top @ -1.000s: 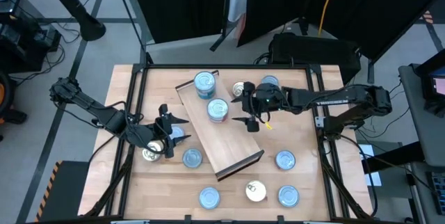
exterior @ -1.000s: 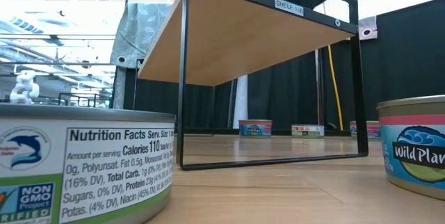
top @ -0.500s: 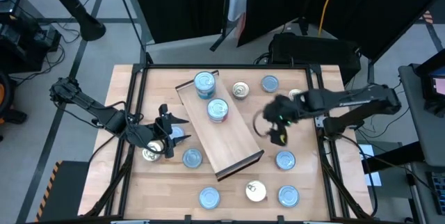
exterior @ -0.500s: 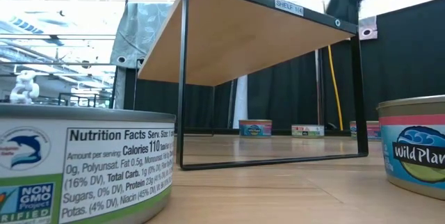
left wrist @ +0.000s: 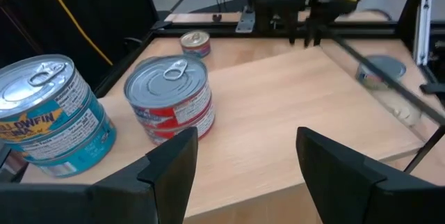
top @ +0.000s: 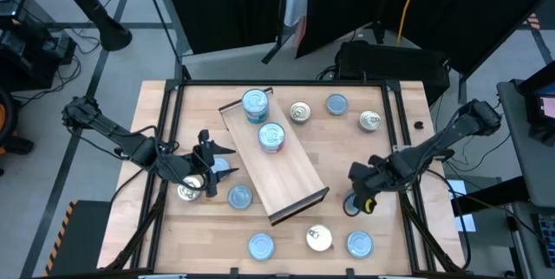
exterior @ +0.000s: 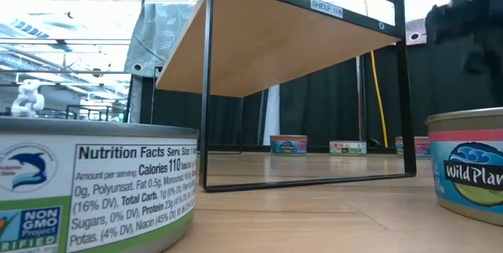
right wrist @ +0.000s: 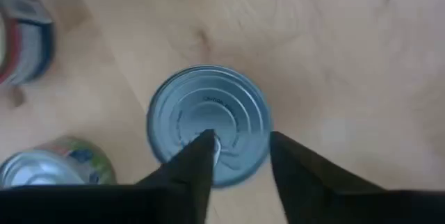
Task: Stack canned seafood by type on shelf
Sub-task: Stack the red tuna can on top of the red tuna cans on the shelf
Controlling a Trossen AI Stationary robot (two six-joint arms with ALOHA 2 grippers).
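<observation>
The desk [top: 364, 153] is pale, smooth wood with a faint grain and a soft satin sheen, and the shelf [top: 286, 171] is the same light wood, matt on top, framed below by thin black metal rods [exterior: 207, 80]. The tins [left wrist: 169, 97] are shiny metal with ribbed, pull-tab lids and glossy printed paper labels [exterior: 94, 190], one lid [right wrist: 208, 120] showing bluish, brushed concentric rings, while the left arm's fingers [left wrist: 170, 172] look like dark, matt plastic

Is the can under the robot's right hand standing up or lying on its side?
Standing up. In the right wrist view the can shows its round flat top, resting on the table, below the right end effector.
</observation>
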